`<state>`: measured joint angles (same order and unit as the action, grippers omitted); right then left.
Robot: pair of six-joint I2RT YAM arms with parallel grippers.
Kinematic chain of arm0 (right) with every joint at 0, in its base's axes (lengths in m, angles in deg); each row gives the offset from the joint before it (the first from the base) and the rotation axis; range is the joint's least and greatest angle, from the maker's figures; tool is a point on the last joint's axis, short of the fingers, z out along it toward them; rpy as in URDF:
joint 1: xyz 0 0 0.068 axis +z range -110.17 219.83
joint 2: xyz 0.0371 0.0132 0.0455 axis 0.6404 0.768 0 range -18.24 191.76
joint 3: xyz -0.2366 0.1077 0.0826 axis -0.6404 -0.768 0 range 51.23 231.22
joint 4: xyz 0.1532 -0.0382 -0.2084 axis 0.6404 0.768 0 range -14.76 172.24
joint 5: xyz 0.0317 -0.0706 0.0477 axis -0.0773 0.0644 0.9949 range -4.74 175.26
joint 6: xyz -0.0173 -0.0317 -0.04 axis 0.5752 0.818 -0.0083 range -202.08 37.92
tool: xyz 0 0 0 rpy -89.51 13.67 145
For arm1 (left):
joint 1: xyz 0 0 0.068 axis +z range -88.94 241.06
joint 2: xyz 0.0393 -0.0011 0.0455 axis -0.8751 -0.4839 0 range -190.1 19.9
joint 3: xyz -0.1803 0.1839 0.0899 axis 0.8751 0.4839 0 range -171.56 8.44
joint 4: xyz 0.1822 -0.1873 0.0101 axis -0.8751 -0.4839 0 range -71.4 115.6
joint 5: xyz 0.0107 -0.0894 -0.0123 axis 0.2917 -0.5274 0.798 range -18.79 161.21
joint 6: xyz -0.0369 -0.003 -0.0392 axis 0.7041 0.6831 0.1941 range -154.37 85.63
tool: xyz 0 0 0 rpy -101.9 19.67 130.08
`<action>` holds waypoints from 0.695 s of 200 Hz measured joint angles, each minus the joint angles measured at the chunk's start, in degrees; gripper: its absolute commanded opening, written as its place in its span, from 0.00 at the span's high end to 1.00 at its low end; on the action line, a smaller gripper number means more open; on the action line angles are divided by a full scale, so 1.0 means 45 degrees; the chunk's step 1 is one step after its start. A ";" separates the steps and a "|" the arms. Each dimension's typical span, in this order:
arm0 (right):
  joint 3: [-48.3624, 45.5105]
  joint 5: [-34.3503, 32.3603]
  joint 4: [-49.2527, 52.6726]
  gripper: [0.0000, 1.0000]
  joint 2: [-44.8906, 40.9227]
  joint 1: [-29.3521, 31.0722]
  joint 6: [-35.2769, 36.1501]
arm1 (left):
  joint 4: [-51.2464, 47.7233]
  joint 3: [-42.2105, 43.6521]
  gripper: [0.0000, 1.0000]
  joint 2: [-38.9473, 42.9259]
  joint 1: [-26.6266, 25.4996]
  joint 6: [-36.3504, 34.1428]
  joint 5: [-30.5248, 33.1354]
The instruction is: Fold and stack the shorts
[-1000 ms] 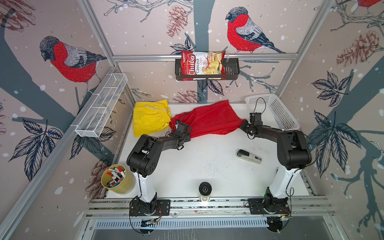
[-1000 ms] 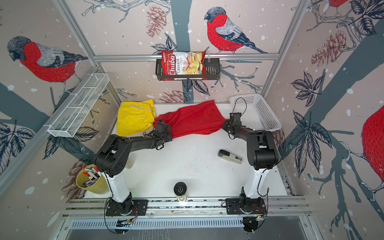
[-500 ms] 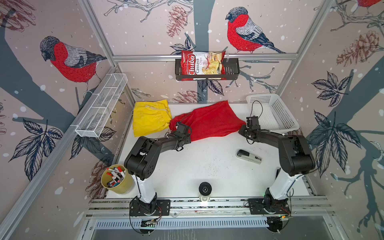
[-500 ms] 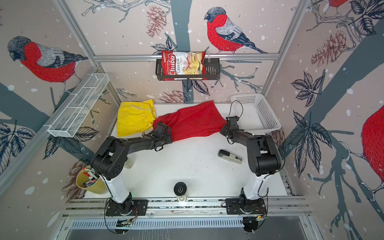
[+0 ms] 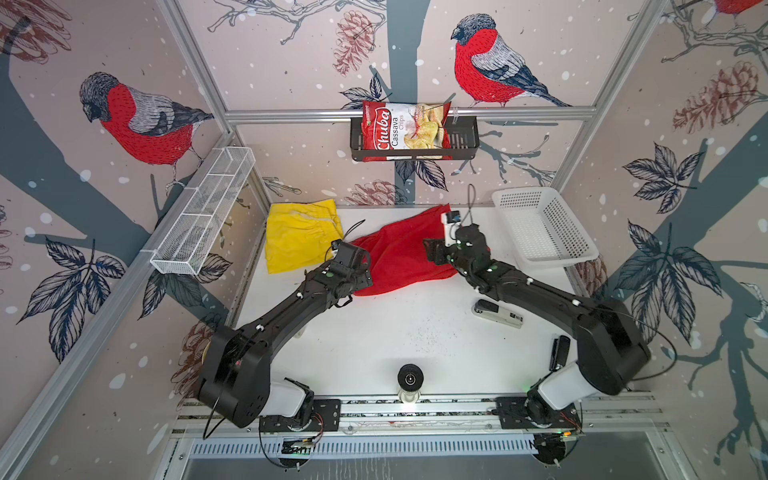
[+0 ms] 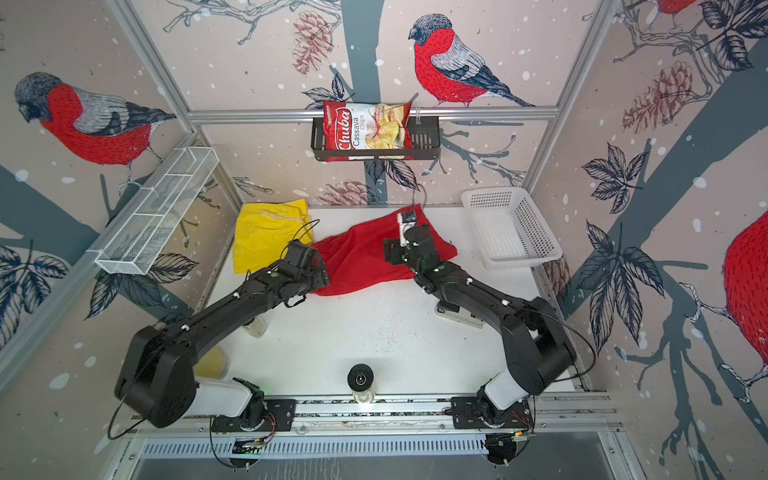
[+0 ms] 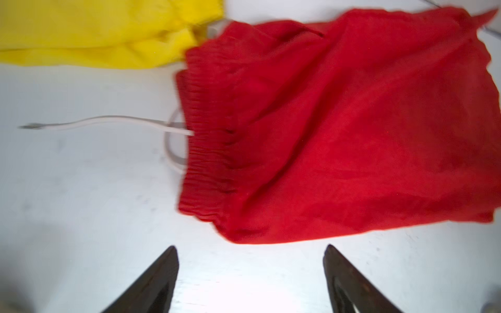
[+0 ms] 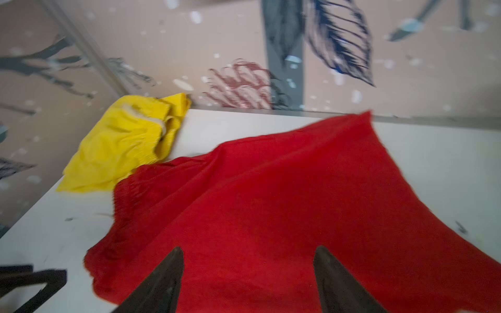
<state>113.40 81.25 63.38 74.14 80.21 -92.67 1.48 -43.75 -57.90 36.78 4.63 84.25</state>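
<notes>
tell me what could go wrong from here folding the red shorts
1. The white drawstring trails loose from the red shorts; the open left tool could snag it.
2. The red shorts meet the yellow shorts at the waistband corner, so a pinch there might drag both.
3. The red shorts lie rumpled under the open right tool; a fold may end crooked.

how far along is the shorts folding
Done: red shorts lie flat on the table, seemingly folded over. In hand: nothing; left tool and right tool both stand open at them. Left: yellow shorts, only roughly folded, lie beside them, not stacked.
</notes>
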 measured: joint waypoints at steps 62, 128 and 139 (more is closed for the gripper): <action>0.3570 0.0340 0.0369 0.00 0.4313 0.2866 0.3361 | 0.1807 0.3172 0.14 0.1064 0.2098 0.0573 -0.1511; 0.5921 0.1083 0.1977 0.24 0.6722 0.2589 0.4352 | 0.4886 0.3249 0.16 -0.1171 0.2497 0.0826 -0.2671; 0.6309 0.1345 0.2181 0.25 0.6980 0.2477 0.4294 | 0.5149 0.3109 0.21 -0.1749 0.2560 0.0903 -0.2914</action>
<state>141.79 87.31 73.19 105.55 91.35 -73.35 24.65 -29.76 -65.77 48.30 8.70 71.13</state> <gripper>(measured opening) 0.755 0.837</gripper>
